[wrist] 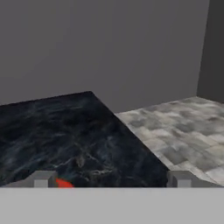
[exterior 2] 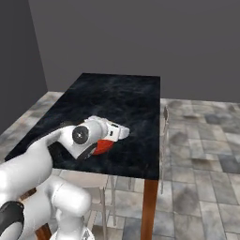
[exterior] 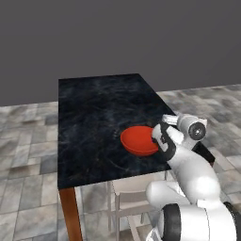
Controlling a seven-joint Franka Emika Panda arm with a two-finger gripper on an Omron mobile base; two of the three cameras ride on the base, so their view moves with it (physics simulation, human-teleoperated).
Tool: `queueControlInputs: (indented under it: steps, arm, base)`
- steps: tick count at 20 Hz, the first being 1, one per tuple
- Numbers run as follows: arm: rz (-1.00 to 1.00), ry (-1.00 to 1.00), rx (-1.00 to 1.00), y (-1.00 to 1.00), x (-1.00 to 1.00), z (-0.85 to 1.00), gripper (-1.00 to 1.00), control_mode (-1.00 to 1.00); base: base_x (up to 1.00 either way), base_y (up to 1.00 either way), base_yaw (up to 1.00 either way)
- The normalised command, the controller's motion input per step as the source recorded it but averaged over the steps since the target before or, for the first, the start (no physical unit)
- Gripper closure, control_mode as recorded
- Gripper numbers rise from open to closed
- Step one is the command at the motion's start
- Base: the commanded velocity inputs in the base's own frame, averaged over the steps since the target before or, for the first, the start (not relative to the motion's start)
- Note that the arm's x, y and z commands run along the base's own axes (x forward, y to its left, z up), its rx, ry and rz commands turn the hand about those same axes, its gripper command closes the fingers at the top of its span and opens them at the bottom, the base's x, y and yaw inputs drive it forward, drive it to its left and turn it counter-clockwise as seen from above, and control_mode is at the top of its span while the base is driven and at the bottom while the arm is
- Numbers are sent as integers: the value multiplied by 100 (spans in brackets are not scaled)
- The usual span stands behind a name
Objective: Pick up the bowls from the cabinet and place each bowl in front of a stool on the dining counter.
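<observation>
From the left base camera, the red bowl (exterior: 139, 140) sits on the dining counter (exterior: 94, 117) near its close edge, the gripper (exterior: 157, 136) right beside its rim. A pale stool (exterior: 134, 190) stands under that edge.

From the right, the white wrist hides most of the bowl (exterior 2: 104, 146); another stool (exterior 2: 165, 123) shows along the counter's right side, on grey stone floor tiles (exterior 2: 206, 154).

The hand camera shows the fingertips (wrist: 43, 178) spread wide, holding nothing, a red sliver by one.
</observation>
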Motion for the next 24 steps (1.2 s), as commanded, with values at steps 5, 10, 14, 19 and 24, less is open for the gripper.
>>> queueControlInputs:
  steps: [5, 10, 14, 19, 24]
  arm:
    - [0, 30, -29, -47, -52, 100, -100, -100]
    - [5, 37, -23, -15, -67, 100, -100, -100]
    - [12, 29, -21, 2, -89, 57, -100, -100]
    - [23, 9, -12, 37, -87, -18, -100, -100]
    - [19, -15, -2, 68, -82, -58, -100, -100]
  base:
    - [0, 0, 0]
    - [0, 0, 0]
    - [0, 0, 0]
    - [0, 0, 0]
    - [0, 0, 0]
